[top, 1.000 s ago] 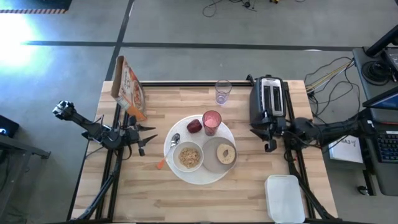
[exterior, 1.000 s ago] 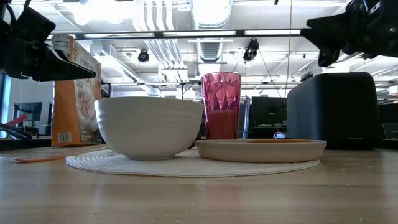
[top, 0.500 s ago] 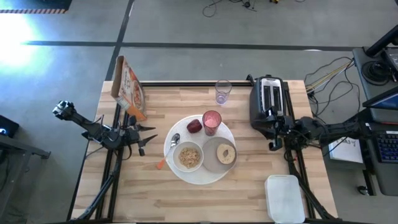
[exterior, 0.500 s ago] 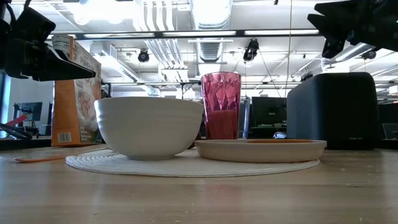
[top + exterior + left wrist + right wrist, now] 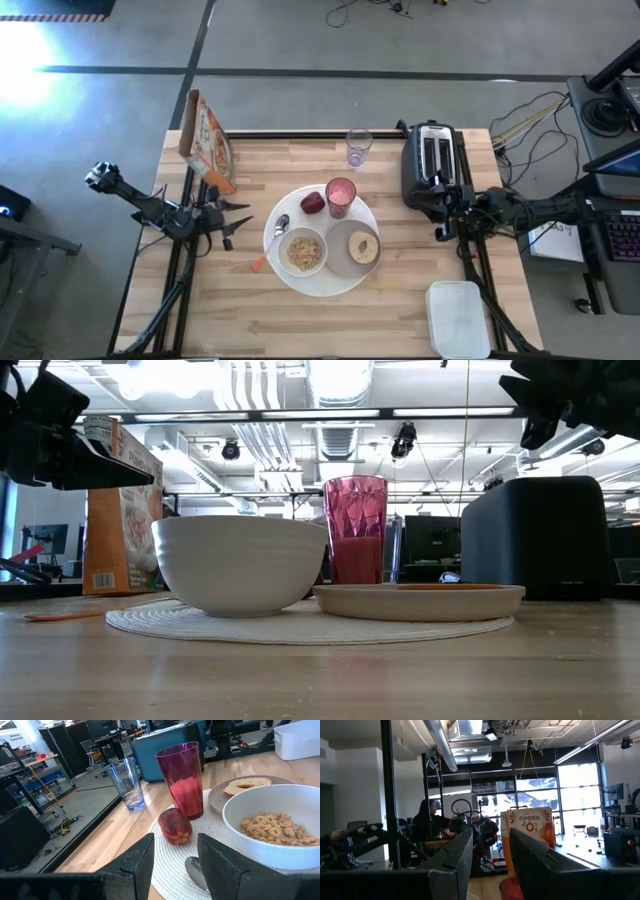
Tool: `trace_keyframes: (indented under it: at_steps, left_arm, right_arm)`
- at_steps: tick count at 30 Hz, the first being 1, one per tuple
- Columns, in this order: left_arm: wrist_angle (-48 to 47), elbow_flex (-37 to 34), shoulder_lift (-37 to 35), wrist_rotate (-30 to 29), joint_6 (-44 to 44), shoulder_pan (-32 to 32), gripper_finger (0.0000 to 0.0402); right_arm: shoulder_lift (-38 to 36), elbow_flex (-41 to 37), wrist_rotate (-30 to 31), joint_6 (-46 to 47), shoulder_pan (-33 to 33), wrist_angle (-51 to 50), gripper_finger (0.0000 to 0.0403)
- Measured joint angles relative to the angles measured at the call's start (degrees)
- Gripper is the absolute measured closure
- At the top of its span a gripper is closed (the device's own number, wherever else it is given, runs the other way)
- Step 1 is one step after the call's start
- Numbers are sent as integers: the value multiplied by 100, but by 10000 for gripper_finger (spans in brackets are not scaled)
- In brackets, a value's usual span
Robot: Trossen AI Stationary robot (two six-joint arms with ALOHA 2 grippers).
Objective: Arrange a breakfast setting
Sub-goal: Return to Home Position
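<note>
A large round white placemat [image 5: 322, 284] lies at the table's middle. On it stand a white bowl of cereal [image 5: 303, 251], a grey plate [image 5: 342, 258] with a bagel half [image 5: 362, 248], a pink tumbler [image 5: 341, 196] and a red apple [image 5: 313, 203]. A spoon [image 5: 278, 228] rests with its bowl on the placemat's left rim and its orange handle [image 5: 258, 265] on the wood. My left gripper [image 5: 238, 224] hovers open at the table's left edge, pointing at the setting. My right gripper [image 5: 437, 215] is partly shut beside the toaster, tipped upward.
A cereal box [image 5: 208, 142] stands at the far left corner and a clear glass [image 5: 358, 147] at the far edge. A black toaster [image 5: 431, 165] is at the far right, and a white open container [image 5: 458, 318] at the near right corner. Bare wood lies along the near edge.
My right gripper has drawn back a little toward the table's right edge and tipped upward, staying partly shut. The setting has kept still.
</note>
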Motion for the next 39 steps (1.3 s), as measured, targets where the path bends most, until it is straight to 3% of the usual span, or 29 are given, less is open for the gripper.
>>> trace_keyframes:
  at_steps: [21, 39]
  left_arm:
    - [233, -116, -1341, 3, -2, 191, 267]
    - [312, -144, -1349, -46, 0, 275, 267]
  right_arm:
    - [-1086, 0, 3, 0, 0, -752, 284]
    - [-1431, 0, 6, 0, -189, -877, 284]
